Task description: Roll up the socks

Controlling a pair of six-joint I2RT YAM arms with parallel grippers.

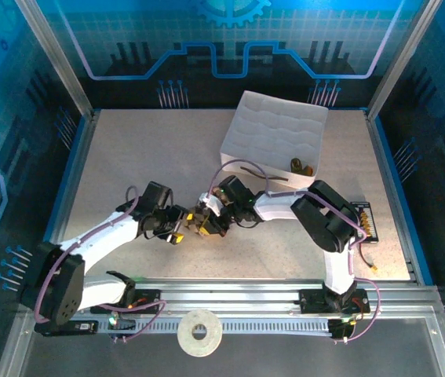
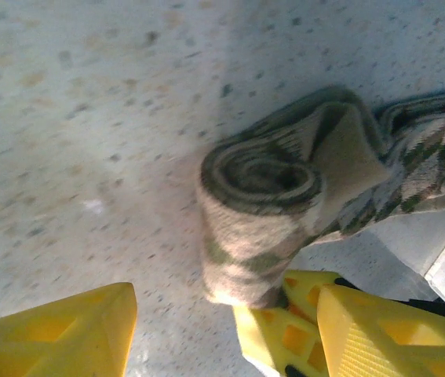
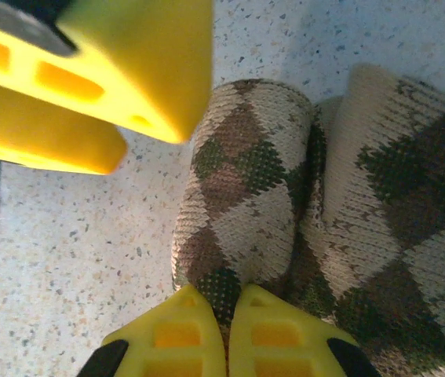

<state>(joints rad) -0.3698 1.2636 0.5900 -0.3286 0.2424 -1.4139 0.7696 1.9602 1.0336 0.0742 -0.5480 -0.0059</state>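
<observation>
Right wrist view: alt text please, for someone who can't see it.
The right gripper, shut, pinches the near end of a brown-and-tan diamond-checked sock that is partly rolled on a speckled table; its unrolled length lies to the right. The left gripper hangs at upper left, beside the roll.

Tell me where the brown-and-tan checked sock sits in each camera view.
Top external: checked sock mid-table, mostly hidden where the two arms meet.
Left wrist: centre, rolled end facing the camera, loose part trailing right.
Right wrist: centre to right edge, diamonds close up.
Shared landmark: right gripper, yellow tips shut on the roll; lower middle in the left wrist view.
</observation>
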